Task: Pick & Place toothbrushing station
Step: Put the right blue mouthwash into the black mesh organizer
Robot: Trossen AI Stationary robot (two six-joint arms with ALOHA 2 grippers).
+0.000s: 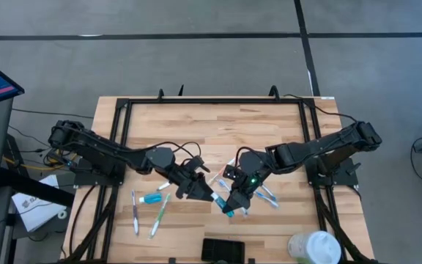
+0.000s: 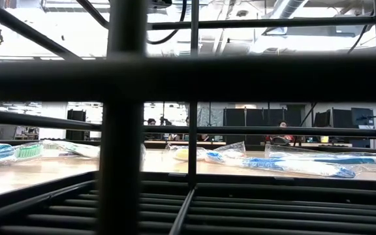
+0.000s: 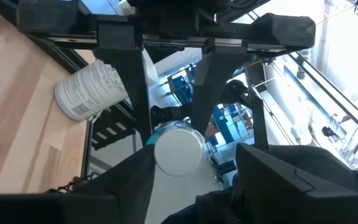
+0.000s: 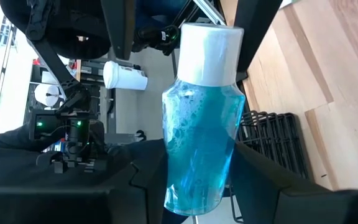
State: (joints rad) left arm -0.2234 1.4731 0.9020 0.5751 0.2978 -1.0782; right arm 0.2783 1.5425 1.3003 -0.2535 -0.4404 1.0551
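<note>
A: Reaching in from the left, what is the left gripper [image 1: 209, 196] doing?
B: Meeting the clear white-capped bottle of blue liquid [image 4: 201, 124]; grasp, I cannot tell. The right gripper [image 1: 228, 208] is clasping it. The low black rectangular toothbrushing station [image 1: 223, 249] is sitting near the wooden table [image 1: 269, 132]'s front edge

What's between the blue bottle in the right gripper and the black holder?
Nothing visible. Only bare wood lies between the blue bottle in the right gripper and the toothbrushing station. Toothbrushes lie off to the side; a white container stands beside the station.
</note>
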